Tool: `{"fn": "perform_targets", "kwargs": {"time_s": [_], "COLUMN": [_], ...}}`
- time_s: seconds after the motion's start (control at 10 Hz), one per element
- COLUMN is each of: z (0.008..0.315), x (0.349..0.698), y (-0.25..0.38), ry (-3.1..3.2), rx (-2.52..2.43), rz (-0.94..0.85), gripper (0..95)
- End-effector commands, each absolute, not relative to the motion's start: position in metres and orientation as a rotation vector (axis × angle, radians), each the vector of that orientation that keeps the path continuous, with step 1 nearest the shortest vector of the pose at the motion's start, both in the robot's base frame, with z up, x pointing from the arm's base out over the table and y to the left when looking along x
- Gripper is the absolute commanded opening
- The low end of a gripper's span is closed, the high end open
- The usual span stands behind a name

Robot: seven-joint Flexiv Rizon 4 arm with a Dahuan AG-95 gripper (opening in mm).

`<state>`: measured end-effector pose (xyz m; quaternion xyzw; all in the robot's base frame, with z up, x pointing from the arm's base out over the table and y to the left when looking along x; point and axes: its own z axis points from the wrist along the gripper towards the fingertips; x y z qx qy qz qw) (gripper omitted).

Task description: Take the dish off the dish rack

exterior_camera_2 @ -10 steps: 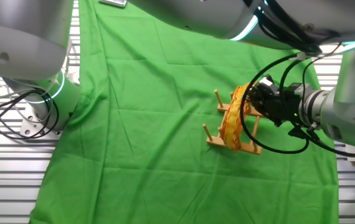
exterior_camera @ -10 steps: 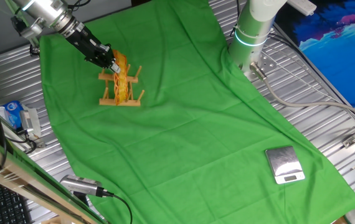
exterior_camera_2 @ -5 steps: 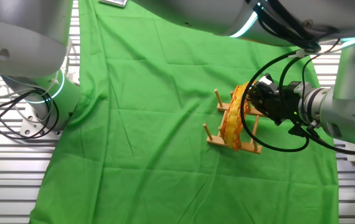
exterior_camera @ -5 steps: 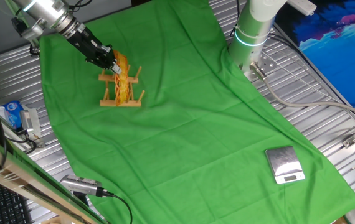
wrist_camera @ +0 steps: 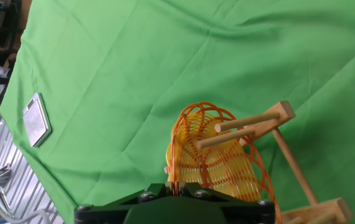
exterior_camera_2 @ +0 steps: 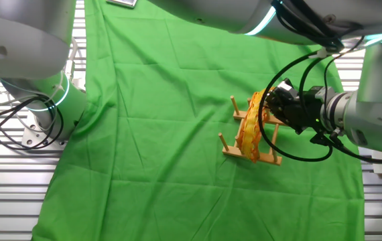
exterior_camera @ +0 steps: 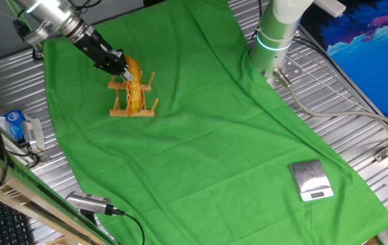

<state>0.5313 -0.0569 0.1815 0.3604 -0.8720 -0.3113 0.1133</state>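
So the tool [exterior_camera: 121, 69] looks pinched shut on the top rim of the dish [exterior_camera: 133, 86], which sits upright between the pegs of the rack [exterior_camera: 133, 102] on the bench [exterior_camera: 235, 136]. Grasp step, I'd say; next it needs a straight lift clear of the pegs.

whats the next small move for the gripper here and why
Probably a short lift straight up along the pegs. The gripper appears shut on the upper rim of the dish, which stands on edge between the pegs of the dish rack. Pulling sideways would likely catch the pegs and drag the light rack over the green cloth.
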Motion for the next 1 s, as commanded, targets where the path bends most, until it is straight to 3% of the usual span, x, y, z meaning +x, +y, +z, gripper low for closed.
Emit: {"fn": "perform_targets", "kwargs": {"time_s": [0.1,1.0], "z": [0.1814,0.1814], "x": [0.5319,0.5319], "y": [-0.0569,-0.0569], "ry": [-2.557,-2.589], "rx": [1.053,1.039], "rz": [-0.913,-0.896], "gripper": [0.0,0.0]}}
